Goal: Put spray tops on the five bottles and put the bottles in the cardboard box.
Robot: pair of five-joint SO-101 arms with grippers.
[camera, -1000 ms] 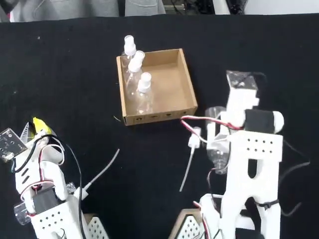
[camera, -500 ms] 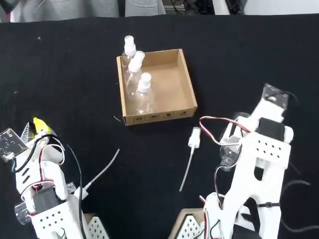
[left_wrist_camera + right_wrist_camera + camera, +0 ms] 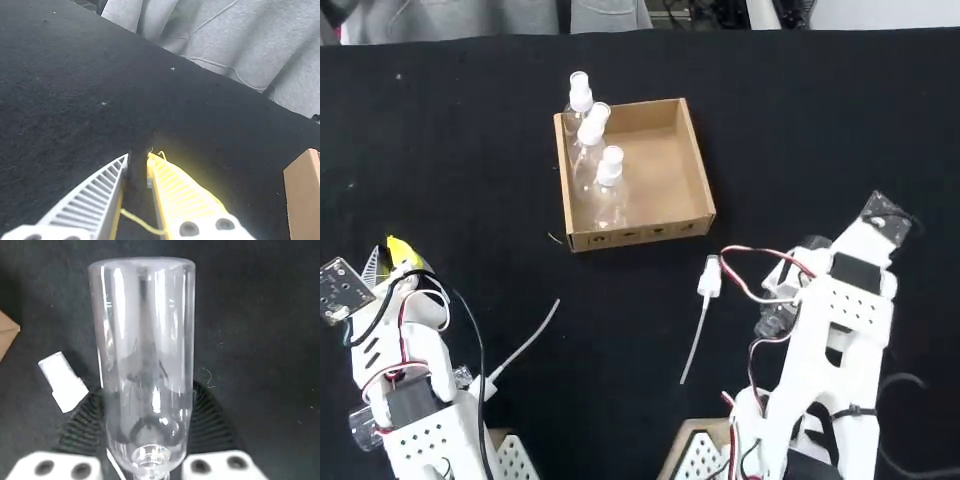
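Note:
Three capped bottles (image 3: 603,165) lie in the cardboard box (image 3: 695,175) at the table's middle. My right gripper (image 3: 782,300) is shut on a clear, topless bottle (image 3: 145,355), held low to the right of a loose white spray top (image 3: 709,279) with a long tube. That spray top (image 3: 63,381) lies beside the bottle in the right wrist view. My left gripper (image 3: 137,165) rests shut over bare black cloth at the front left. Another clear bottle (image 3: 362,426) and a second spray top (image 3: 480,384) lie by the left arm's base.
The table is covered in black cloth (image 3: 840,110). A corner of the box (image 3: 306,192) shows in the left wrist view. A person in grey clothing (image 3: 240,35) sits behind the far edge. Both arm bases (image 3: 700,455) stand at the front edge.
My right arm has swung to the right and drawn back with the bottle, away from the loose spray top. The left arm has not moved.

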